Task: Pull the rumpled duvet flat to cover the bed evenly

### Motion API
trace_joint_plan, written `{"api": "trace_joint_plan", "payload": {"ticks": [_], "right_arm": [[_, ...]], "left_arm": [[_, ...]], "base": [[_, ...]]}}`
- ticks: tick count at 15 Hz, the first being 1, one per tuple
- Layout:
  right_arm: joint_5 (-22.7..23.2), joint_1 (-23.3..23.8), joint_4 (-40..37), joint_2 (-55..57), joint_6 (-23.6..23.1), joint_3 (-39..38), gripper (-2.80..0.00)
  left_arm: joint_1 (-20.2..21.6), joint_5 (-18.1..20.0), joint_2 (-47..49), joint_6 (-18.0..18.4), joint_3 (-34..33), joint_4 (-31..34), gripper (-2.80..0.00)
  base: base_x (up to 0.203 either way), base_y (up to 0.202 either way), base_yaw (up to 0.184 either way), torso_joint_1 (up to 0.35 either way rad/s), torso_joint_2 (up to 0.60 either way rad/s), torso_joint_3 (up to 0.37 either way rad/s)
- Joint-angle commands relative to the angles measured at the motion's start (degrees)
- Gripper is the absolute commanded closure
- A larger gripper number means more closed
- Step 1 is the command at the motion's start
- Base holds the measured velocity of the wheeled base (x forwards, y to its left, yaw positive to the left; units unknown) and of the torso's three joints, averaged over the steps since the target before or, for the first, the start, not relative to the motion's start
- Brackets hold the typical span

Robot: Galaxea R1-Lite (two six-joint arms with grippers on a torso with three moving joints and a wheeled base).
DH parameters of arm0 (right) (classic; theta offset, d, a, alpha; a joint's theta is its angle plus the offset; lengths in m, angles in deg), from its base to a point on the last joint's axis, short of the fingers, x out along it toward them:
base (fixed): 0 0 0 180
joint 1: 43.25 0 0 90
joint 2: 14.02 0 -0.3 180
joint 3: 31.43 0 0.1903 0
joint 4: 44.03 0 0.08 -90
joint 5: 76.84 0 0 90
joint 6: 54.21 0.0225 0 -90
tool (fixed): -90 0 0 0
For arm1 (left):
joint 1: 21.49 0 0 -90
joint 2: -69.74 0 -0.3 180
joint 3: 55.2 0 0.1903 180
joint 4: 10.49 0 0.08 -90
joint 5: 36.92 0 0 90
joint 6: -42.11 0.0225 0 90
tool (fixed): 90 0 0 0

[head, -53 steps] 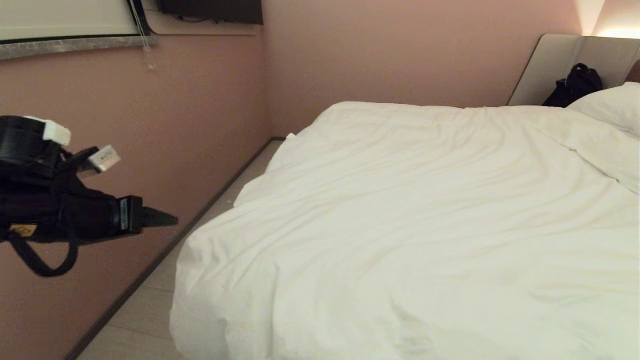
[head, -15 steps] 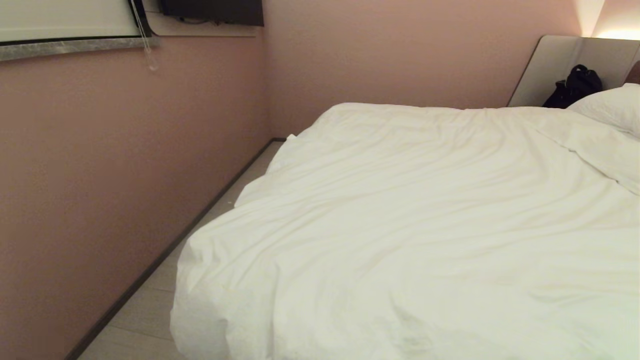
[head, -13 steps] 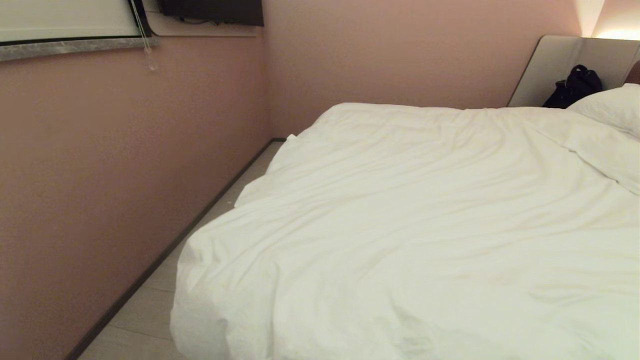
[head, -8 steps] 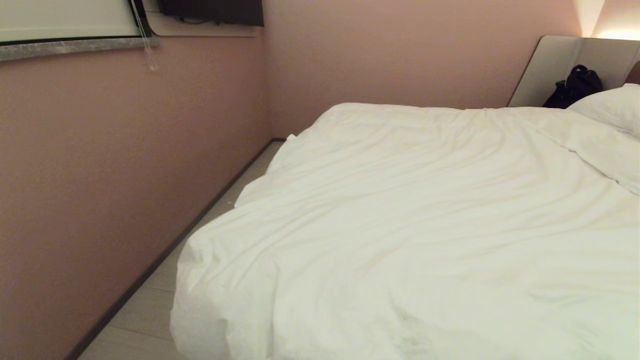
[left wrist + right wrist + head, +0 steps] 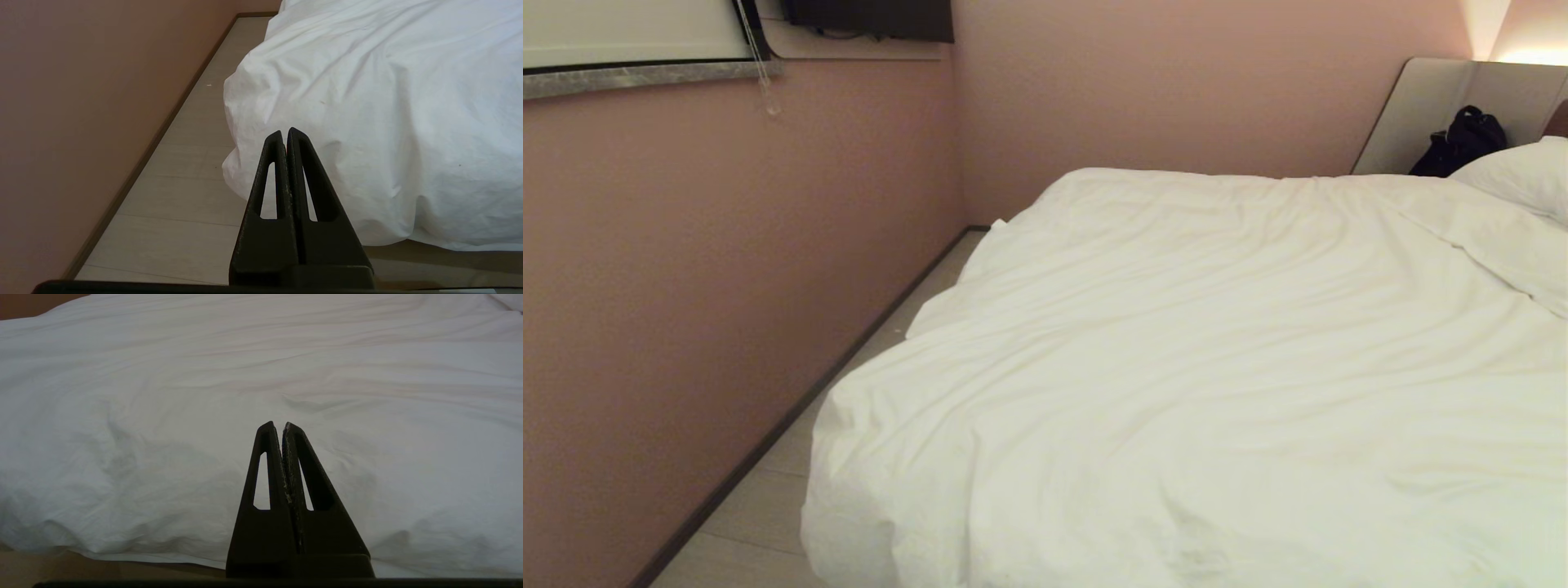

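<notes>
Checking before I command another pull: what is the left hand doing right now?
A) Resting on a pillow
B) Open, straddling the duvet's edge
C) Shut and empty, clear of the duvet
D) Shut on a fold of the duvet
C: in the left wrist view the left hand has its fingers pressed together with nothing between them, short of the duvet corner hanging toward the floor.

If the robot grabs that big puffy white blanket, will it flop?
Probably. The puffy white wrinkled duvet drapes limply over the bed's corner, so it likely sags and bunches. Its soft creases suggest it slides rather than lifts stiffly.
</notes>
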Motion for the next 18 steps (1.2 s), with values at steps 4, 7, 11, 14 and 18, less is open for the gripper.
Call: {"api": "trace_joint_plan", "payload": {"ticks": [4, 7, 11, 14, 18], "right_arm": [[0.0, -0.01, -0.02, 0.06, -0.02, 0.0, 0.0], [0.0, -0.01, -0.02, 0.0, -0.02, 0.0, 0.0], [0.01, -0.01, -0.02, 0.03, -0.02, 0.0, 0.0], [0.08, -0.01, -0.02, 0.06, -0.02, 0.0, 0.0], [0.09, -0.01, -0.02, 0.06, -0.18, 0.0, 0.0]], "left_arm": [[0.0, 0.08, 0.0, -0.49, -0.13, -0.33, 0.0], [0.0, 0.07, 0.0, -0.6, -0.13, -0.41, 0.0], [0.0, 0.07, 0.0, -0.69, -0.13, -0.41, 0.0], [0.0, 0.16, 0.0, -0.51, -0.13, -0.41, 0.0], [0.0, 0.07, 0.0, -0.69, -0.13, -0.35, 0.0]], "base": [[0.0, 0.0, 0.0, 0.0, 0.0, 0.0], [0.0, 0.0, 0.0, 0.0, 0.0, 0.0], [0.0, 0.0, 0.0, 0.0, 0.0, 0.0], [0.0, 0.0, 0.0, 0.0, 0.0, 0.0], [0.0, 0.0, 0.0, 0.0, 0.0, 0.0]]}}
